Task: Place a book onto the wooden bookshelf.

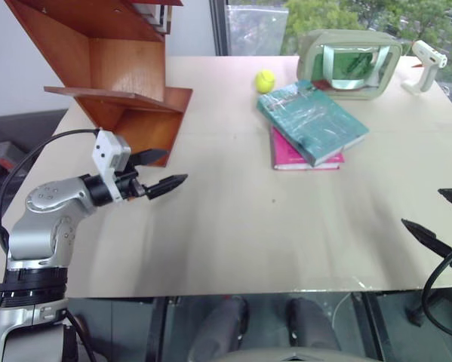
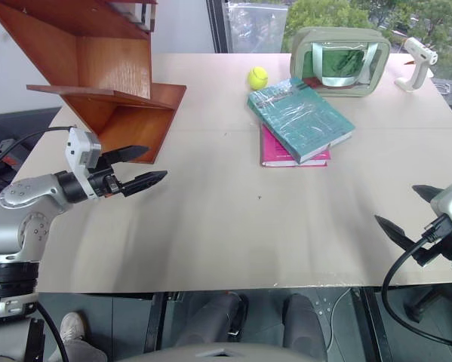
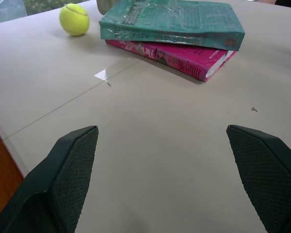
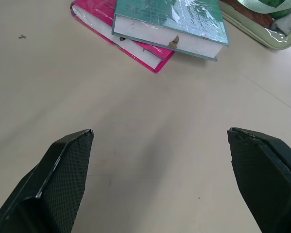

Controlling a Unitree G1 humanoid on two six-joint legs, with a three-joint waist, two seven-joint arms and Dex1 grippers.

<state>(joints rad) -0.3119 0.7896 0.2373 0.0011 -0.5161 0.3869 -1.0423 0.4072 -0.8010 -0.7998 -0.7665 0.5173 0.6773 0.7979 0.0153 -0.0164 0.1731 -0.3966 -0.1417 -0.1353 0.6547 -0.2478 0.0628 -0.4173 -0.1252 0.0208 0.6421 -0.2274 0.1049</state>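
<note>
Book [image 1: 312, 119] — teal, glossy-wrapped — is seen lying flat on the worktop [image 1: 233, 226], stacked askew on a pink book [image 1: 286, 154] whose edge juts out from under it. A tennis ball [image 1: 265, 80] is set just beside the book, and a pale green bag [image 1: 349, 63] is placed just behind it, with a white glue gun [image 1: 425, 64] near the bag. The bookshelf [image 1: 116, 72] is stood well apart from the book, at the worktop's far left corner. The left claw [image 1: 158, 171] is held released, fingers spread, just in front of the bookshelf — nothing is gripped. The right claw [image 2: 407, 215] is likewise held wide apart and empty, well away from the book over the near worktop edge.
</note>
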